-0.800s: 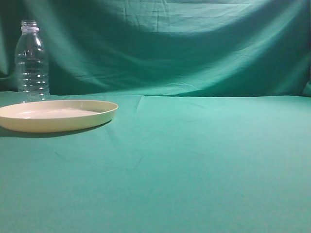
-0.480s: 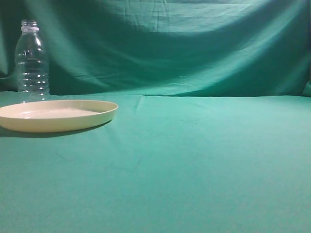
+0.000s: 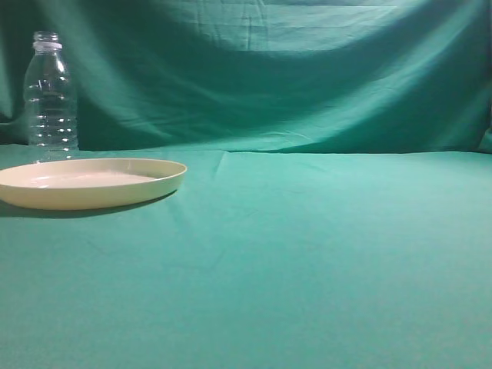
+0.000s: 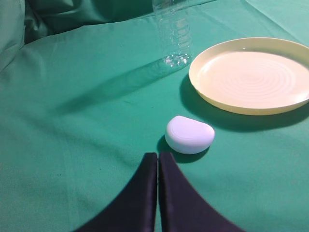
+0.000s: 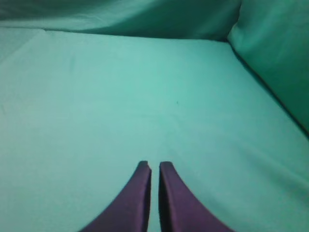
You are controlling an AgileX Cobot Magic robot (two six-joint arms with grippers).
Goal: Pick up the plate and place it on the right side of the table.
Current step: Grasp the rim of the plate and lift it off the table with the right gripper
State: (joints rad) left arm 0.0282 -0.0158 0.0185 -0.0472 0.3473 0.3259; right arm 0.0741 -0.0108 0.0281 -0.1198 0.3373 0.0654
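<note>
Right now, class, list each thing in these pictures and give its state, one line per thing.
Plate: flat on the table, empty, untouched.
Bottle: upright behind the plate, looks empty, apart from it.
White lump: resting on the cloth beside the plate, not touching it.
Left hand: shut, holding nothing, short of the lump.
Right hand: nearly shut, a slim gap, holding nothing, over bare cloth.
Table: covered in green cloth.

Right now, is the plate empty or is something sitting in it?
Empty. The plate shows only its bare ringed inside in the left wrist view; the small white object lies beside it on the table, apart.
</note>
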